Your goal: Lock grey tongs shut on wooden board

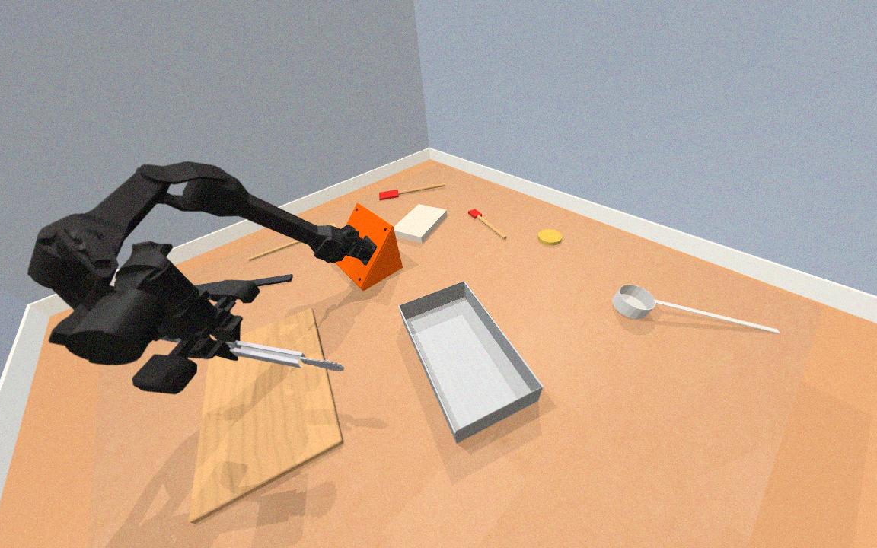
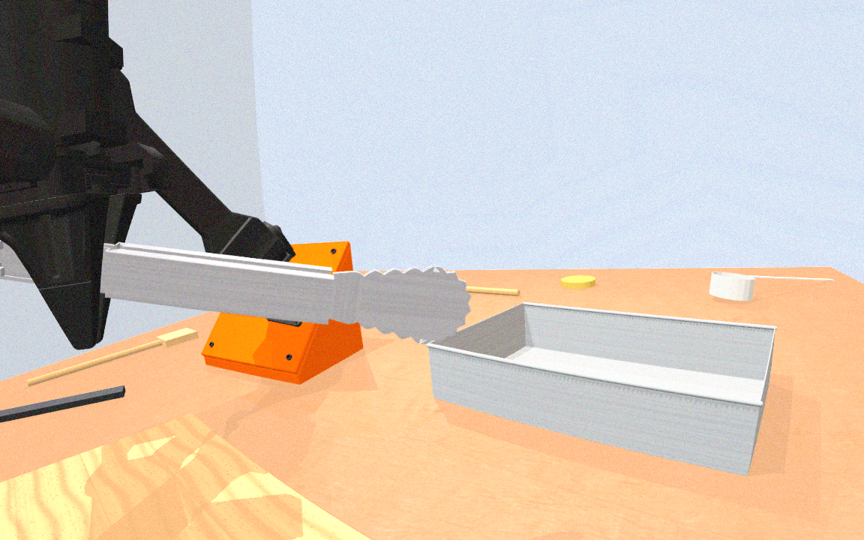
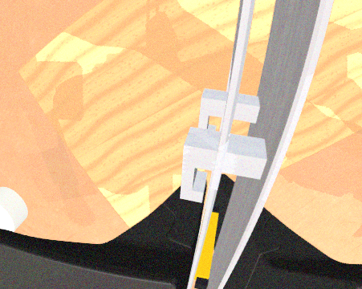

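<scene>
The tool (image 1: 224,351) (image 2: 89,343) (image 3: 209,182) pinches the tongs (image 1: 268,354) (image 2: 220,282) (image 3: 294,80), its fingers nearly together, partly hiding their hinge end.

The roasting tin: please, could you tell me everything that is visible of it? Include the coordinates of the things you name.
The roasting tin (image 1: 458,430) (image 2: 589,409) is a grey, metallic-looking, rectangular open box with upright walls, a thin rim and a flat, paler floor. It sits upright on the table, beside the wooden board (image 1: 271,409) (image 2: 39,490), apart from it. Nothing is seen inside.

Arm (image 1: 206,197) (image 2: 42,73): black throughout, chunky angular housings, slimmer straight links. 1 long link shows a pale thin seam line in the exterior view. Gripper (image 1: 231,345) (image 2: 89,342) (image 3: 209,182): black, 2 tapering wedge fingers, blunt narrow tips, faint seam lines.
</scene>
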Controlling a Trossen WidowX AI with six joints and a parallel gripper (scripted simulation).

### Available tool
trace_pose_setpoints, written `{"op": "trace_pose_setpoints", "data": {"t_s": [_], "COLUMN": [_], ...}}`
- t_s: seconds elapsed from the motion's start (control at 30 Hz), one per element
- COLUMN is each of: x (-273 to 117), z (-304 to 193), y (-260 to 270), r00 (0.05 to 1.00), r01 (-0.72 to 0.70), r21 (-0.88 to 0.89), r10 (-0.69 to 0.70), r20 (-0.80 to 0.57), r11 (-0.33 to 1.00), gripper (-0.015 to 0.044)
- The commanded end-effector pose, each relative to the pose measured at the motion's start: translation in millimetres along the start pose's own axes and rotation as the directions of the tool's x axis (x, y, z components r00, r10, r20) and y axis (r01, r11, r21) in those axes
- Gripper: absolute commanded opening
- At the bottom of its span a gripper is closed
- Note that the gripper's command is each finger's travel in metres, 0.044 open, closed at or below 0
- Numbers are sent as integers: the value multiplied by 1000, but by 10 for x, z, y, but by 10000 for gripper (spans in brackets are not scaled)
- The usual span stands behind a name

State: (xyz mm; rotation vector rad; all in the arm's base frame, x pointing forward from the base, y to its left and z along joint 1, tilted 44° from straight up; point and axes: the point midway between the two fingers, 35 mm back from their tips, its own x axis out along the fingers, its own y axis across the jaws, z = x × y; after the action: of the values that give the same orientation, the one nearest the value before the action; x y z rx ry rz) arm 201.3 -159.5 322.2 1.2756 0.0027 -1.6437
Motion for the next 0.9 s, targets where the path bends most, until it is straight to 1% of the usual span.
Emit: {"op": "trace_pose_setpoints", "data": {"t_s": [0.0, 0.23, 0.47, 0.53, 0.87], "x": [-22, -38, -56, -58, -46], "z": [51, 162, 267, 277, 274], "y": [-31, -75, -121, -125, -136], "r00": [1000, 1000, 1000, 1000, 1000], "r01": [-4, -7, -11, -11, -1], "r21": [143, 409, 639, 659, 658], "r10": [5, 9, 12, 13, 6], "r20": [-8, -3, 2, 3, -6], "r11": [990, 912, 769, 752, 753], "gripper": [-150, -150, -150, -150, -150]}}
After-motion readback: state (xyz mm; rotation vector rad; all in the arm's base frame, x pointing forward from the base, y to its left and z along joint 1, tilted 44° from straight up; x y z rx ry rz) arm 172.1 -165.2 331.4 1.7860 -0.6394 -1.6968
